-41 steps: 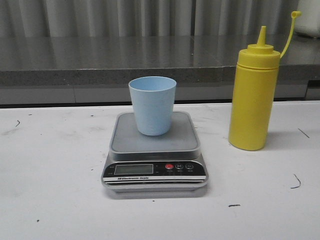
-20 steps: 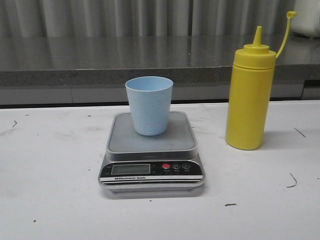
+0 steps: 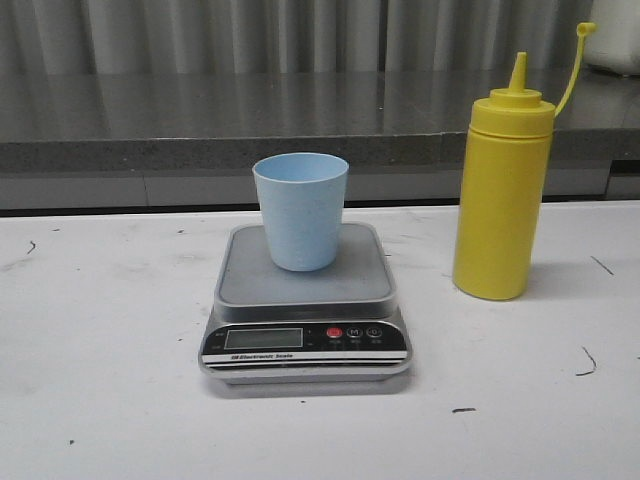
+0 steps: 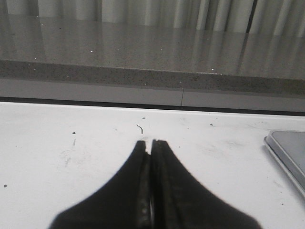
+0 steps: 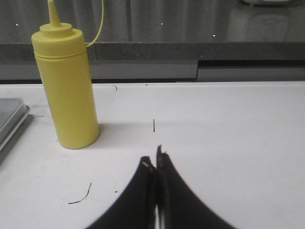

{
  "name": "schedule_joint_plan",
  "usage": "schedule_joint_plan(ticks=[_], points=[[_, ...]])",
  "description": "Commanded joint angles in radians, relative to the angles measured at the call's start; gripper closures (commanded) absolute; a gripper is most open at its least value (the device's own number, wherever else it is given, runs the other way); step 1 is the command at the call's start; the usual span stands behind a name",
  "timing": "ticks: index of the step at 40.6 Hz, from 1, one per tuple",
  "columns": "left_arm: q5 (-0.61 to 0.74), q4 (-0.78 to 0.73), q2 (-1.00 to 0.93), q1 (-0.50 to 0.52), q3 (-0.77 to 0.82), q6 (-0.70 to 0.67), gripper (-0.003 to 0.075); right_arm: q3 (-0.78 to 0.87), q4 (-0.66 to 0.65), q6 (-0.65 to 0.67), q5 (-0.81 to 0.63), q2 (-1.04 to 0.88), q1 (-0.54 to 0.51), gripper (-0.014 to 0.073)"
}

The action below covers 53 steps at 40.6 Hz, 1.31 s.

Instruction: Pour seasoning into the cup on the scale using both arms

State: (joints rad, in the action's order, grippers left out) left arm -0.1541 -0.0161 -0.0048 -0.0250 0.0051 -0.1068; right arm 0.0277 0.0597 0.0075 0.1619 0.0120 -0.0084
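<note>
A pale blue cup (image 3: 300, 210) stands upright on the grey platform of the scale (image 3: 305, 285) at the table's middle. The yellow seasoning bottle (image 3: 502, 185) stands upright to the scale's right, its cap hanging off on a thin strap. In the right wrist view the seasoning bottle (image 5: 66, 86) is well apart from my right gripper (image 5: 154, 158), which is shut on nothing over the bare table. My left gripper (image 4: 148, 142) is also shut and empty, with only a corner of the scale (image 4: 288, 150) showing off to one side. Neither arm shows in the front view.
A white table (image 3: 100, 330) with small dark marks carries everything. A grey stone ledge (image 3: 200, 120) runs along its far edge, with a pale curtain behind.
The front view has shifted slightly between frames, so the scale, cup and bottle sit a few pixels differently. Nothing on the table has visibly moved.
</note>
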Motion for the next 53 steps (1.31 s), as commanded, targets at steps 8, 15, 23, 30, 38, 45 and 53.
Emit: schedule_joint_plan(ticks=[8,15,23,30,38,45,53], points=[[0.075,0.008,-0.016,0.000,0.024,-0.009,0.0740,-0.006,-0.020,-0.001,-0.027,-0.040,-0.007,0.0702],[0.075,0.008,-0.016,0.000,0.024,-0.009,0.0740,-0.006,-0.020,-0.001,-0.029,-0.039,-0.007,0.0702],[0.075,0.008,-0.016,0.000,0.024,-0.009,0.0740,-0.006,-0.020,-0.001,-0.029,-0.039,-0.007,0.0702],[0.075,0.008,-0.016,0.000,0.024,-0.009,0.0740,-0.006,-0.020,-0.001,-0.029,-0.039,-0.007,0.0702],[0.075,0.008,-0.016,0.000,0.024,-0.009,0.0740,-0.006,-0.020,-0.001,-0.029,-0.039,-0.007,0.0702],[0.075,0.008,-0.016,0.000,0.024,-0.009,0.0740,-0.006,-0.020,-0.001,-0.029,-0.039,-0.007,0.0702],[0.075,0.008,-0.016,0.000,0.024,-0.009,0.0740,-0.006,-0.020,-0.001,-0.029,-0.039,-0.007,0.0702]])
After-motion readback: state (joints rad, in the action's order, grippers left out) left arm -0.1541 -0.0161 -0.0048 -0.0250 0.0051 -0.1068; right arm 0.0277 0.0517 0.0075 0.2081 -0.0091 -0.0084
